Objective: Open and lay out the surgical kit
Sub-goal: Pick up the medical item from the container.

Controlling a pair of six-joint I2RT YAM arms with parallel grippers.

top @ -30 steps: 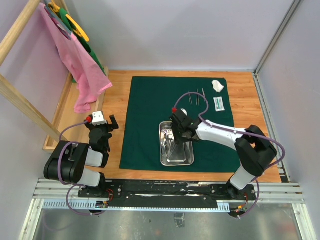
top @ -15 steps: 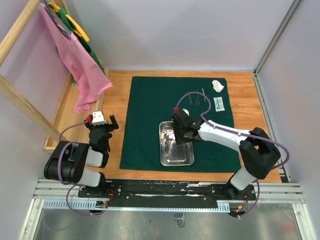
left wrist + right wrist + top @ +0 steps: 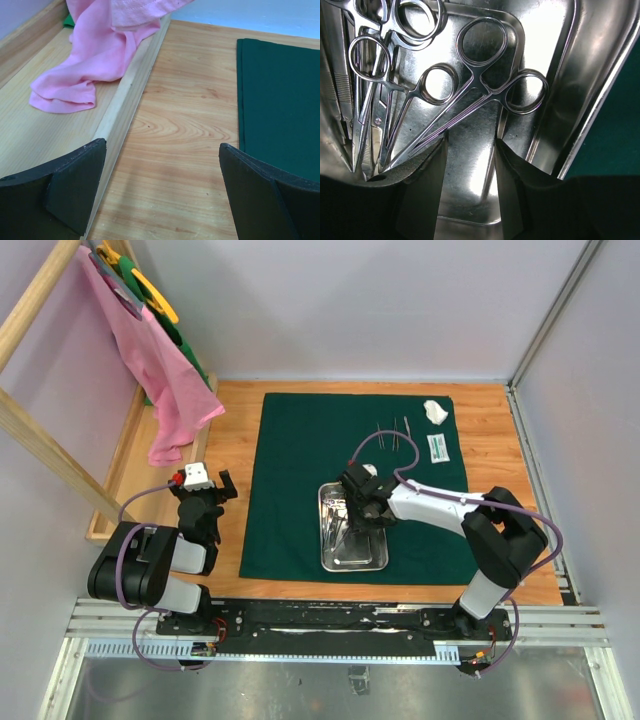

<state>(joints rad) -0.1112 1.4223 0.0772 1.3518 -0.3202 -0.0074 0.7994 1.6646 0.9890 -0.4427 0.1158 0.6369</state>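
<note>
Tray (image 3: 370, 558) sits near-centre on the spread green cloth (image 3: 300, 440), ringed forceps (image 3: 481, 89) piled inside, so we read the right gripper (image 3: 470, 150), fingers half-parted and empty above them, as lining up a pick; left gripper (image 3: 162, 150) idles wide open, leftward.

Left fingers (image 3: 75, 190) spread wide, right fingers (image 3: 422, 200) half-parted, right arm (image 3: 440, 505) extended.
</note>
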